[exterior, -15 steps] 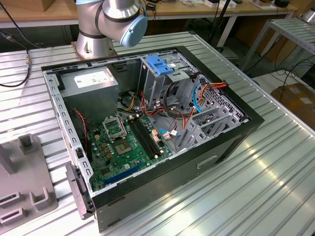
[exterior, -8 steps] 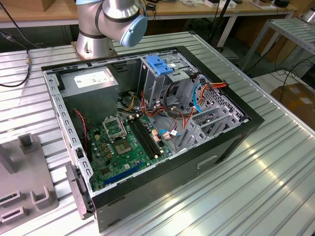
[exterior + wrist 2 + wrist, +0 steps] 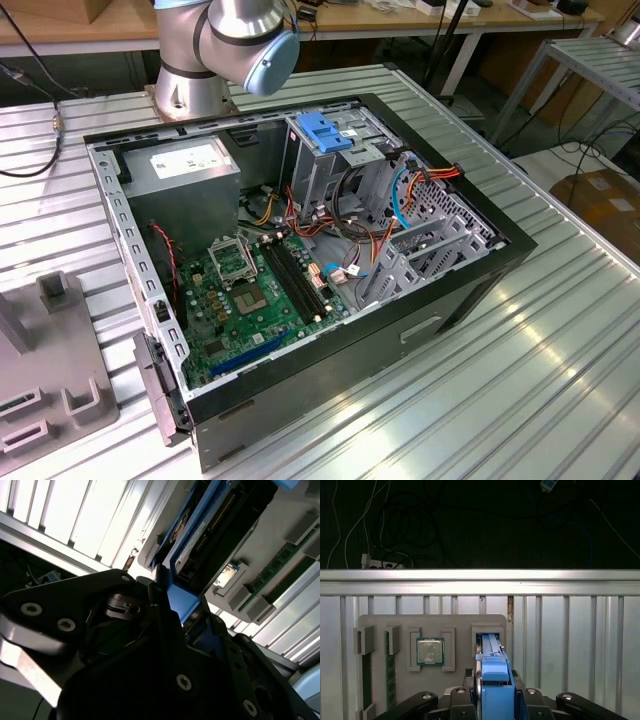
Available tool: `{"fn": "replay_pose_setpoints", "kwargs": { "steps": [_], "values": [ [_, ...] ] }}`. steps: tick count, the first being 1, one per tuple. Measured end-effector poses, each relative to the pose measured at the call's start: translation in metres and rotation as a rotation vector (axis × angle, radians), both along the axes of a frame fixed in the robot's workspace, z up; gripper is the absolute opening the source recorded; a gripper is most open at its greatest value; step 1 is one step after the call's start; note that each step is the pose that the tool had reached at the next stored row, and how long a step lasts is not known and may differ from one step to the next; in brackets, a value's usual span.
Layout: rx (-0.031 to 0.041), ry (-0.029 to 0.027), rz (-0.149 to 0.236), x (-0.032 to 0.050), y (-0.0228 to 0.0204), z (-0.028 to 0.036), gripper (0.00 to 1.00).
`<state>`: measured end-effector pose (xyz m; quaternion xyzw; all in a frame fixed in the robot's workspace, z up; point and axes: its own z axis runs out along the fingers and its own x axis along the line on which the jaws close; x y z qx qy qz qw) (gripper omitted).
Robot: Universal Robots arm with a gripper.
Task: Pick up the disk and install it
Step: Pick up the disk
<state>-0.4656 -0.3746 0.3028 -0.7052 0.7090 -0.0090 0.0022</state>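
Observation:
The disk (image 3: 492, 677) stands on edge, and I see it end-on in the first wrist view as a narrow grey body framed by a light-blue carrier rail. Its far end sits in a slot of a grey holder plate (image 3: 465, 622). My gripper (image 3: 494, 696) is opening around the disk, with a black finger (image 3: 469, 700) on each side of the blue rail. In the second wrist view the disk (image 3: 200, 535) runs away from the gripper (image 3: 172, 611), its dark underside and blue rail showing.
The holder plate also carries a processor chip (image 3: 430, 651) and memory sticks (image 3: 390, 670). In the exterior view an open computer case (image 3: 480, 290) lies on the ribbed metal table, with a blue-topped drive cage (image 3: 325, 135), power-supply box (image 3: 185, 165) and motherboard (image 3: 250, 290). The arm's base (image 3: 230, 45) stands behind it.

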Motion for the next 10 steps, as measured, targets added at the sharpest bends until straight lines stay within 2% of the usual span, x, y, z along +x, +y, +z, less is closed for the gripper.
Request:
{"fn": "replay_pose_setpoints", "kwargs": {
  "steps": [10],
  "values": [
    [0.0000, 0.0000, -0.010, 0.0000, 0.0000, -0.0001, 0.37]
  ]
}}
